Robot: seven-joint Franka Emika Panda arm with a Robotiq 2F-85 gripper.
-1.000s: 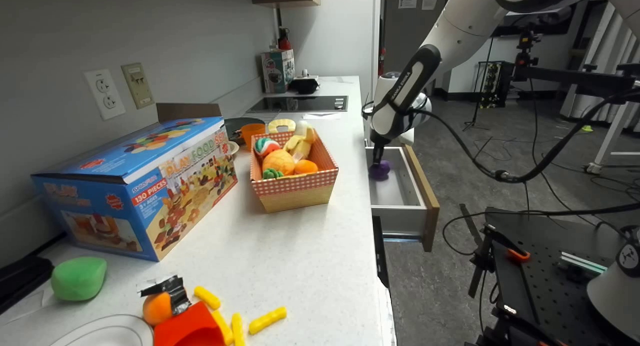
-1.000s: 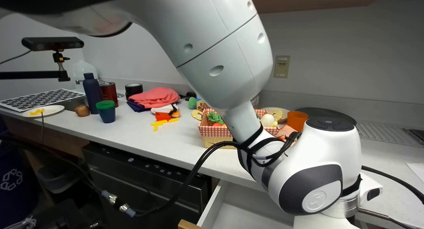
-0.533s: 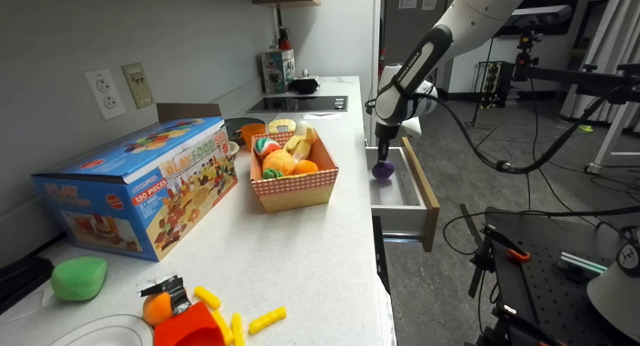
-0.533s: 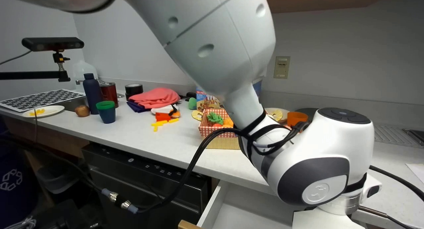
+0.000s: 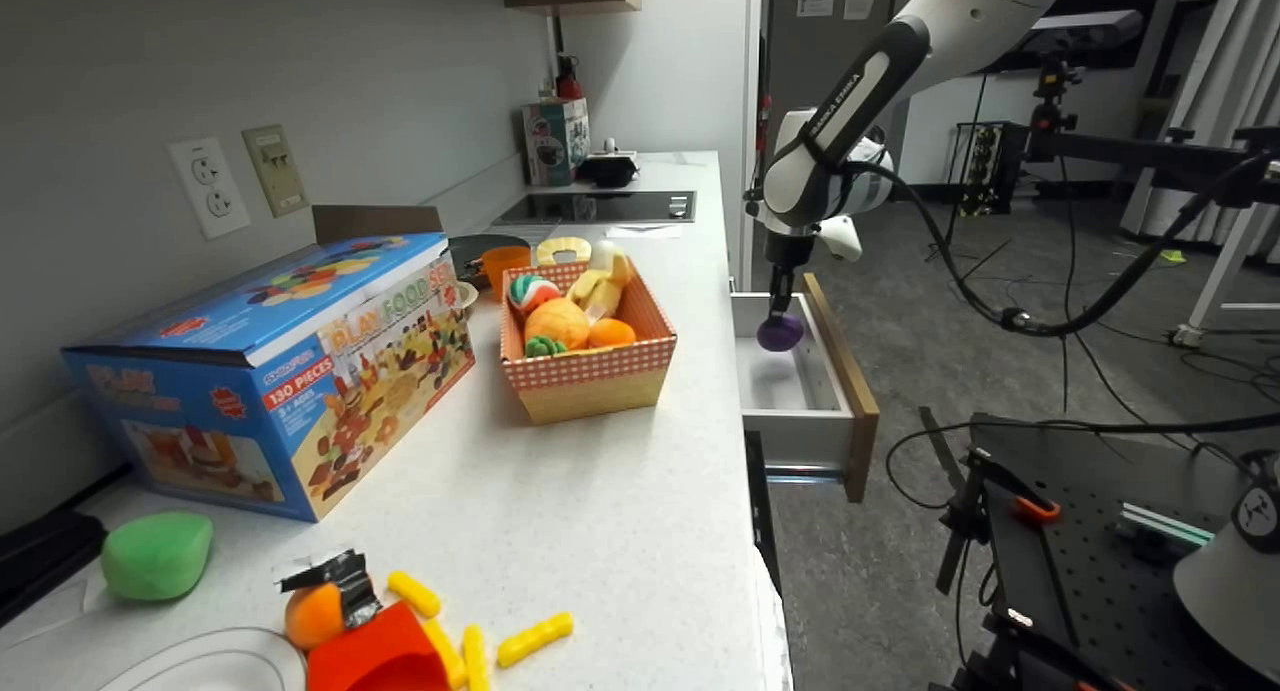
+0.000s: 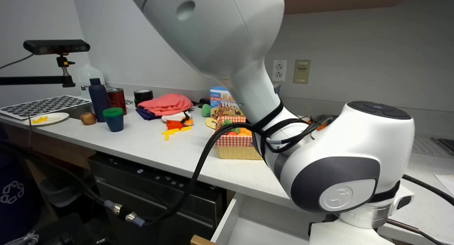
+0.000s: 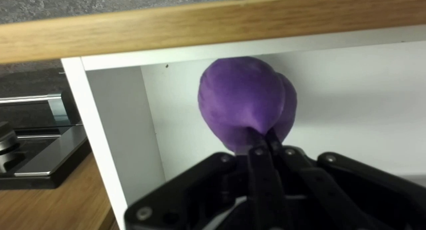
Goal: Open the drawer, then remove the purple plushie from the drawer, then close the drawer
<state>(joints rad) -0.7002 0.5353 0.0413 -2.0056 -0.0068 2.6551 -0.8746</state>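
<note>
The drawer [image 5: 845, 391] stands open below the counter, with its tan front and white inside. It also shows in the other exterior picture [image 6: 228, 218] and fills much of the wrist view [image 7: 213, 25]. The purple plushie [image 5: 780, 333] hangs over the drawer floor, close to the drawer front. In the wrist view the plushie [image 7: 244, 93] is pinched at its near end, with a fold bulging between the fingertips. My gripper [image 7: 263, 136] is shut on it and points down into the drawer; it also shows in an exterior view [image 5: 780, 296]. The arm hides gripper and plushie in an exterior view.
A red checked basket [image 5: 590, 371] of toy food stands on the counter [image 5: 640, 531] beside the drawer. A blue play food box [image 5: 290, 371], green blob toy [image 5: 158, 556] and yellow sticks [image 5: 535, 639] lie further along. A black cable [image 6: 198, 167] hangs from the arm.
My gripper has risen and moved towards the drawer front, carrying the purple plushie up off the drawer floor with it. The drawer has not moved.
</note>
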